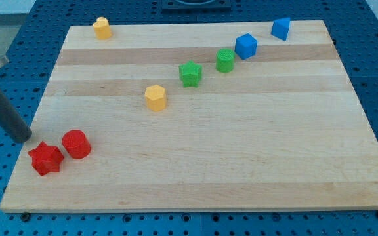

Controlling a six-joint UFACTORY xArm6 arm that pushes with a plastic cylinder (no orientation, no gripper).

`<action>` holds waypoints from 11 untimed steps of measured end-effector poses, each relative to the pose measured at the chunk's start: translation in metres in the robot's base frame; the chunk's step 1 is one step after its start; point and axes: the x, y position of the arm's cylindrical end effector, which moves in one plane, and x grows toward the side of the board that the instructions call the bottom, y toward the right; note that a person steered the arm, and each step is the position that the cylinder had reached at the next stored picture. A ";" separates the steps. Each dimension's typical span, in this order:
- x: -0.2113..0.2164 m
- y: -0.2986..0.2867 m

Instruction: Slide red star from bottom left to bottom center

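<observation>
The red star [45,158] lies at the board's bottom left. A red round block [76,143] sits just to its upper right, close beside it. My dark rod comes in from the view's left edge, and my tip [25,137] rests at the board's left edge, just above and left of the red star, a small gap away.
A yellow block [155,97] sits left of centre and another yellow block [102,27] at the top left. A green star [190,73], a green block [225,59] and two blue blocks [245,46] [280,28] run diagonally toward the top right. The wooden board [241,164] lies on a blue table.
</observation>
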 end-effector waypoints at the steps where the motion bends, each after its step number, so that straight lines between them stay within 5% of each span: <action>1: 0.034 0.001; 4: 0.041 0.126; 6: 0.059 0.030; 7: 0.024 0.051; 9: 0.012 0.206; 11: -0.027 0.166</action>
